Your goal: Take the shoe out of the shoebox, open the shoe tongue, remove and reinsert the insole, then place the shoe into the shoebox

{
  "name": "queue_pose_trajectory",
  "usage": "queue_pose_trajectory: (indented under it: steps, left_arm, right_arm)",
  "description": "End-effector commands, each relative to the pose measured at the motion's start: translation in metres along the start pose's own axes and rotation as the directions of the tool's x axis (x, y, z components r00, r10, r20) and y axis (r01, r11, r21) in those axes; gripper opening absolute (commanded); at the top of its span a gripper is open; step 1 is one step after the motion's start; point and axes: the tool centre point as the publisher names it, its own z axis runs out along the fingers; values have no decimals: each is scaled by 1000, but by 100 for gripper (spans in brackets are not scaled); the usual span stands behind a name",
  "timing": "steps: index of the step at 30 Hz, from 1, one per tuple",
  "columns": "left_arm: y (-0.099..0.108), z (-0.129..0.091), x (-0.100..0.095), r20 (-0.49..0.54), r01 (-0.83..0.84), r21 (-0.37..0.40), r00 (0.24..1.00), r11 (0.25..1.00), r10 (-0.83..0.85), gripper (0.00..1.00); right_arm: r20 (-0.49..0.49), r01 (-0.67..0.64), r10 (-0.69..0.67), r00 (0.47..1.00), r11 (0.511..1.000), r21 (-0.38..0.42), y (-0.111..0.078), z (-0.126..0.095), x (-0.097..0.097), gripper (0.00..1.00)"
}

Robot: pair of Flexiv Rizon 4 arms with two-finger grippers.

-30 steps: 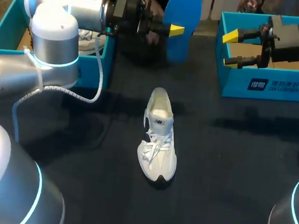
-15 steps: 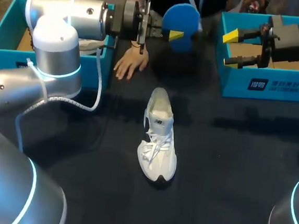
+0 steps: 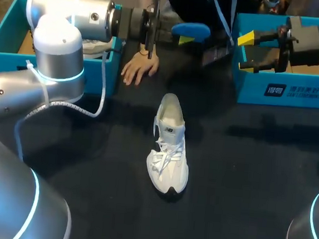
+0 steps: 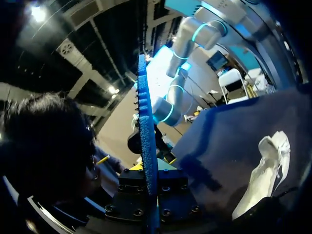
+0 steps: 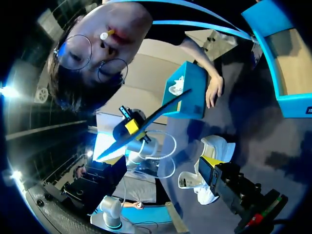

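While one shoe [image 3: 170, 148] stands apart, left tool [image 3: 185, 34] clamps one insole [image 3: 197, 29]; right tool [image 3: 242, 51] gapes.

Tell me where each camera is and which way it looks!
Head view: above and behind the robot, looking down on the black table; left gripper and right gripper show.
Left wrist view: on the left wrist, looking out along the gripper; the blue foam insole stands edge-on in it.
Right wrist view: on the right wrist, facing across the table; two yellow-tipped fingers show.
Shared: all three see the white lace-up sneaker.
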Motion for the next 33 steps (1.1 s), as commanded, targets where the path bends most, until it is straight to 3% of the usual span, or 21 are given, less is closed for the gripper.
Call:
queue_pose_trajectory:
  steps: [1,5,6,13,15,22,33]
  left_arm:
    - [0,3,5,15,-370,39,929,928,370,0]
    - [2,7,2,36,-455,21,890,890,454,0]
    - [1,10,0,24,-547,21,837,837,547,0]
    - [-3,24,-2,61,-773,-21,633,635,772,0]
    - [-2,25,1,60,-787,-40,613,616,788,0]
    - [8,22,15,61,-751,-119,648,650,759,0]
    - [8,22,15,61,-751,-119,648,650,759,0]
  right_arm:
    - [1,0,0,1000,1000,-2,0,1,0,100]
    - [1,0,0,1000,1000,-2,0,1,0,100]
    - [1,0,0,1000,1000,-2,0,1,0,100]
    - [1,0,0,1000,1000,-2,0,1,0,100]
    - [1,0,0,1000,1000,-2,0,1,0,100]
    - [1,0,0,1000,1000,-2,0,1,0,100]
    - [1,0,0,1000,1000,-2,0,1,0,100]
